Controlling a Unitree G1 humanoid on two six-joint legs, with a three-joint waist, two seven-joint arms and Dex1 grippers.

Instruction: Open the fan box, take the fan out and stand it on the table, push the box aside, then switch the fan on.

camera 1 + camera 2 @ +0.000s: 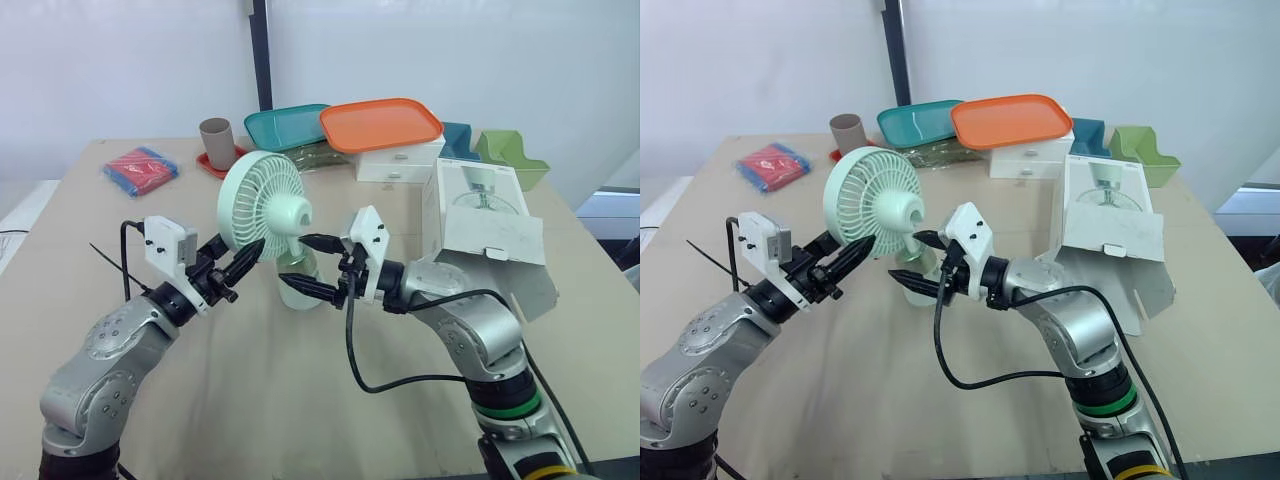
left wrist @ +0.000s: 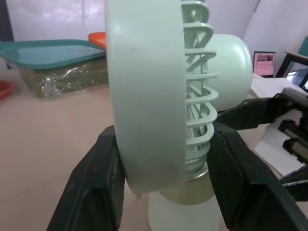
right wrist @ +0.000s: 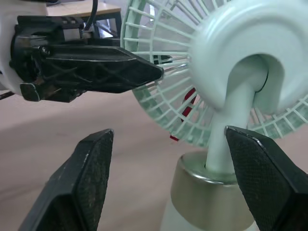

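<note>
The left gripper (image 1: 250, 256) pinches the fan (image 1: 262, 203) by its lower rim, apparently steadying it upright on the desk (image 1: 300, 400). The right gripper (image 1: 296, 262), spread wide, brackets its stem.

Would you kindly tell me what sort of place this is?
Probably a robot test lab: a white backdrop, a plain table, and staged props like an orange tray and a fan.

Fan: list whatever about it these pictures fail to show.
- Switch on the fan: none made out. The right gripper partly covers the base in the head views, and the bottom edge cuts it in both wrist views.
- Whether the blades turn: the grille hides them.
- Inside of the box: its flap covers it.
</note>
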